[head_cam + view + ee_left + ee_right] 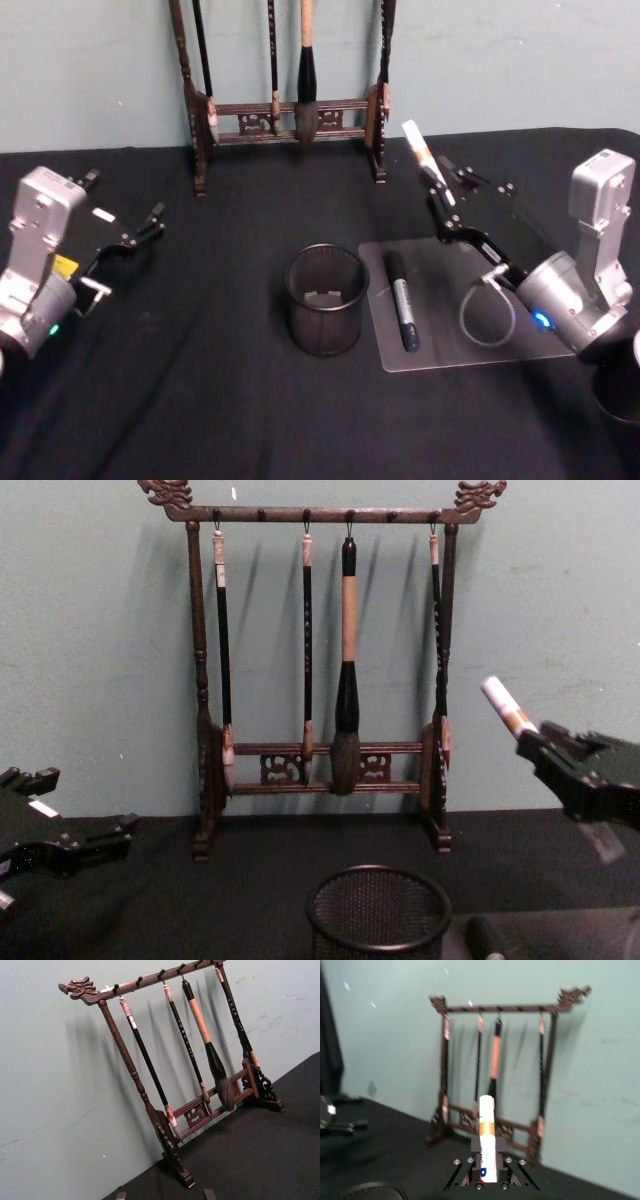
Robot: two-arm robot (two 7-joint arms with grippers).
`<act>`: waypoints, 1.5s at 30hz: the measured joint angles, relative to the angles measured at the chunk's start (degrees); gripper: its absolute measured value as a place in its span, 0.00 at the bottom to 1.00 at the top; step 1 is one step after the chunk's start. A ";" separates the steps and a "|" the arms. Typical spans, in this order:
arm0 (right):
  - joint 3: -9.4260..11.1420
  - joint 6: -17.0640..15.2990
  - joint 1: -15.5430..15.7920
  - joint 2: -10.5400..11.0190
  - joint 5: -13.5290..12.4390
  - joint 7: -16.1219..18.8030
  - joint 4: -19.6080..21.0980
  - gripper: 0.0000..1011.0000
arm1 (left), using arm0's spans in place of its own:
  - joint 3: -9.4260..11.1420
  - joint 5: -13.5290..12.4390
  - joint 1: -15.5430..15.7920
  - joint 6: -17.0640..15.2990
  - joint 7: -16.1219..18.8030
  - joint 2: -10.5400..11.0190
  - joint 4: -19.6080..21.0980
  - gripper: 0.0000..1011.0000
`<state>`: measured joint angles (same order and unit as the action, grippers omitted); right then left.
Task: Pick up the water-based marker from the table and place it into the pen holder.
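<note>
Position of the water-based marker (421, 152): clear of the table (200, 400), to the right of the pen holder (325, 325) and farther back than it, toward the wall. The marker has a white body with a gold band and is tilted, with its white end uppermost. The right gripper (440, 190) grasps its lower part; in the right wrist view the 2 fingers are clamped on either side of the marker body (487, 1130), which projects forward out of the gripper (487, 1170). In the chest view the marker (505, 708) and the right gripper (545, 745) stand higher than the rim of the pen holder (378, 920) and well to its right. The pen holder is a round black mesh cup standing upright on the black table cover. Just to the right of the pen holder lies a clear mat (470, 350), and on it, near the edge closest to the pen holder, a black marker (401, 298) lies flat. The left gripper (128, 250) is parked well to the left of the pen holder with its 2 fingers spread apart and nothing between them. Behind the pen holder, against the wall, stands a dark wooden brush rack (290, 115) with 4 brushes hanging from its top bar (320, 513).
</note>
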<state>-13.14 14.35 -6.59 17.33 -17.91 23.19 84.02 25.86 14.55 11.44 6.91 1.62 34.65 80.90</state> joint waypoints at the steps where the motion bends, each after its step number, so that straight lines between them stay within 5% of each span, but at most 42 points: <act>1: -0.19 0.62 -0.28 -0.21 -0.21 0.51 -0.28 0.18 | 0.00 0.00 0.00 0.00 0.00 0.00 0.00 0.99; 9: -3.04 3.43 -2.87 -2.17 -3.58 5.36 -2.92 0.17 | 0.00 0.00 0.00 0.00 0.00 0.00 0.00 0.99; 22: -7.98 2.57 -4.95 -3.99 -7.74 9.26 -5.12 0.17 | 0.00 0.00 0.00 0.00 0.00 0.00 0.00 0.99; 45: -12.57 0.85 -5.96 -4.14 -6.90 8.77 -8.50 0.17 | 0.00 0.00 0.00 0.00 0.00 0.00 0.00 0.99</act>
<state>-25.71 15.19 -12.55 13.19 -24.81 31.95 75.53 25.86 14.55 11.43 6.91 1.62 34.65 80.90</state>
